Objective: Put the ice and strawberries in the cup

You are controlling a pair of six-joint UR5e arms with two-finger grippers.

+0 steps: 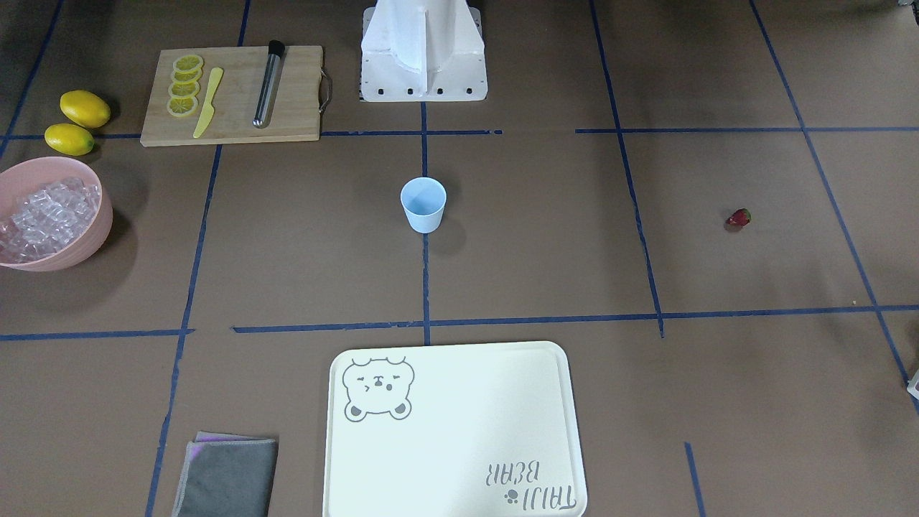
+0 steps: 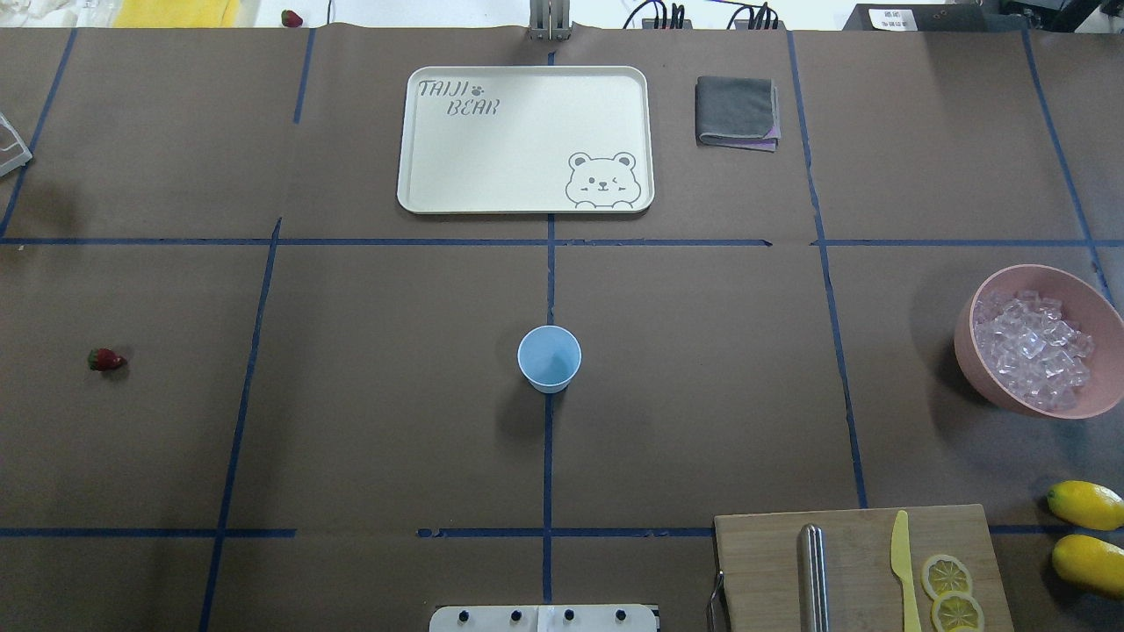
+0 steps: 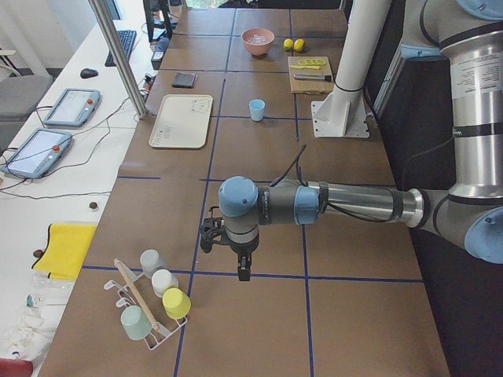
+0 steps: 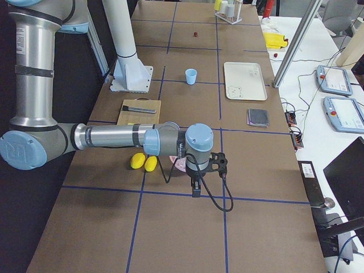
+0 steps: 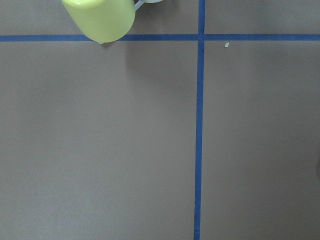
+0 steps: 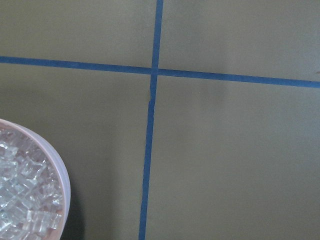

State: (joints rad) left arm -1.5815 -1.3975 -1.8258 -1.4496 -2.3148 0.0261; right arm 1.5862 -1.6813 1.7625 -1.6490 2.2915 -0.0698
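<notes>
Even, diffuse light from above, with no hard glare on the brown table paper. The cup [image 2: 549, 355] throws a soft shadow toward the robot's near side. The pink bowl [image 2: 1108, 351] shades the paper to its left. The tray [image 1: 459, 431] reads washed-out pale in the front-facing view. The right wrist view has an olive cast and the left wrist view is greyer. The ice [image 6: 20, 200] is slightly soft. Side views are sharp.
</notes>
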